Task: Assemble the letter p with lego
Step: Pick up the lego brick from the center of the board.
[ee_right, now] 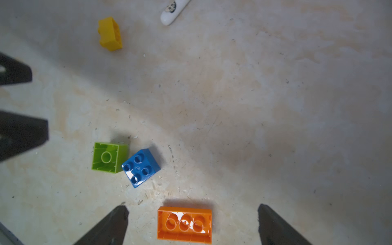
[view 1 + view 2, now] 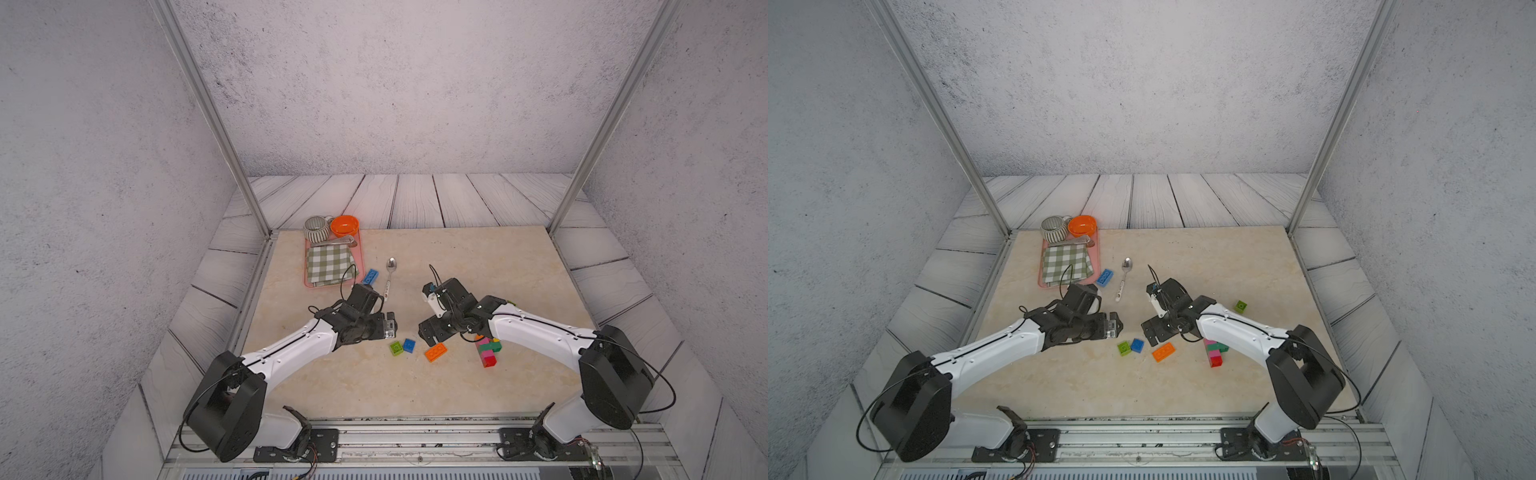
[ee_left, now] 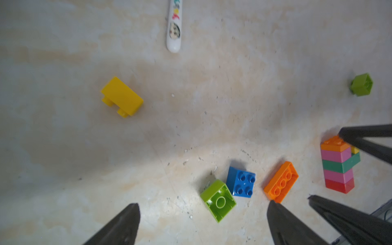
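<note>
Both empty: right gripper (image 1: 192, 207) spread wide by the upturned orange brick (image 1: 184, 224), left gripper (image 3: 203, 203) gaping near the lime brick (image 3: 218, 200) (also hollow-side up). The part-built stack (image 3: 338, 167) lies beside them. Light, rigid, slick plastic, so pinch the long flat sides. Yellow brick (image 3: 122, 96) is farther out.

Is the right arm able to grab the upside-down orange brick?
Probably yes. The right gripper hangs open over the orange brick, its jaws wide on either side, and nothing lies in between.
</note>
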You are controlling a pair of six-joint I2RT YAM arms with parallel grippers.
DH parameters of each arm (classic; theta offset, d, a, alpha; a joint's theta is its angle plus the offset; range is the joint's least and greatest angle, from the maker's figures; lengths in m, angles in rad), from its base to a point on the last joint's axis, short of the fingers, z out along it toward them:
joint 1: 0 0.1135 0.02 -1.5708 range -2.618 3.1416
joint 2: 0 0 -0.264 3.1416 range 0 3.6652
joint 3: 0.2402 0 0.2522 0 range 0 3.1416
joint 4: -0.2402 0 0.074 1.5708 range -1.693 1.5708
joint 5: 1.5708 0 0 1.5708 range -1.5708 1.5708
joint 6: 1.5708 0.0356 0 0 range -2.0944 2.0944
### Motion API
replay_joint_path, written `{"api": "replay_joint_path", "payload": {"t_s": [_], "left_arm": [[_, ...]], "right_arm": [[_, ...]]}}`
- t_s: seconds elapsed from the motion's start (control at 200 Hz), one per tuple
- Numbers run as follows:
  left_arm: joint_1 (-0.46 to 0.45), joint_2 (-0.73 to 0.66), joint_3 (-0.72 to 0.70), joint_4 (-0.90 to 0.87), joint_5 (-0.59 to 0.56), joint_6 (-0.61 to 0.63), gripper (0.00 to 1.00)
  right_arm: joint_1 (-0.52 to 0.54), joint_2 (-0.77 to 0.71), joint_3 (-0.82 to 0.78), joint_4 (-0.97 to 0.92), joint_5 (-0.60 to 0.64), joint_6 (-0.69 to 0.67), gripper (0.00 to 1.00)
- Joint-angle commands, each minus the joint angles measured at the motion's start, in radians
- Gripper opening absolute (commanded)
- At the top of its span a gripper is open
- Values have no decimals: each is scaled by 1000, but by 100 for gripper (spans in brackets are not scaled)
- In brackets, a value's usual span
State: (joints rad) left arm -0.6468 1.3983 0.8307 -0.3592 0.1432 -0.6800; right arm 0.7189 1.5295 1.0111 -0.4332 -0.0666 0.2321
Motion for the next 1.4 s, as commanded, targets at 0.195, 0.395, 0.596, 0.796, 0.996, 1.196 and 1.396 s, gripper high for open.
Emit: {"api": "replay_joint_path", "payload": {"t_s": [0.195, 0.395, 0.596, 0.796, 0.996, 1.196, 1.396], "left_arm": [[-30, 190, 119, -119, 56, -175, 87], [-34, 332, 194, -174, 126, -322, 70], [-39, 378, 226, -256, 74, -423, 59], [-78, 357, 242, -338, 10, -500, 57], [-125, 366, 270, -385, -6, -585, 60], [-137, 408, 302, -405, -24, -615, 56], [-137, 436, 316, -404, -36, -607, 31]], "right_arm": [[-62, -152, -50, -44, -7, 124, 99], [-71, -239, -104, -44, 4, 133, 99], [-77, -300, -142, -45, -7, 126, 99], [-83, -319, -161, -32, -31, 126, 99], [-82, -339, -169, -20, -59, 125, 99], [-82, -358, -181, -13, -65, 126, 99], [-82, -388, -209, 5, -59, 131, 99]]}}
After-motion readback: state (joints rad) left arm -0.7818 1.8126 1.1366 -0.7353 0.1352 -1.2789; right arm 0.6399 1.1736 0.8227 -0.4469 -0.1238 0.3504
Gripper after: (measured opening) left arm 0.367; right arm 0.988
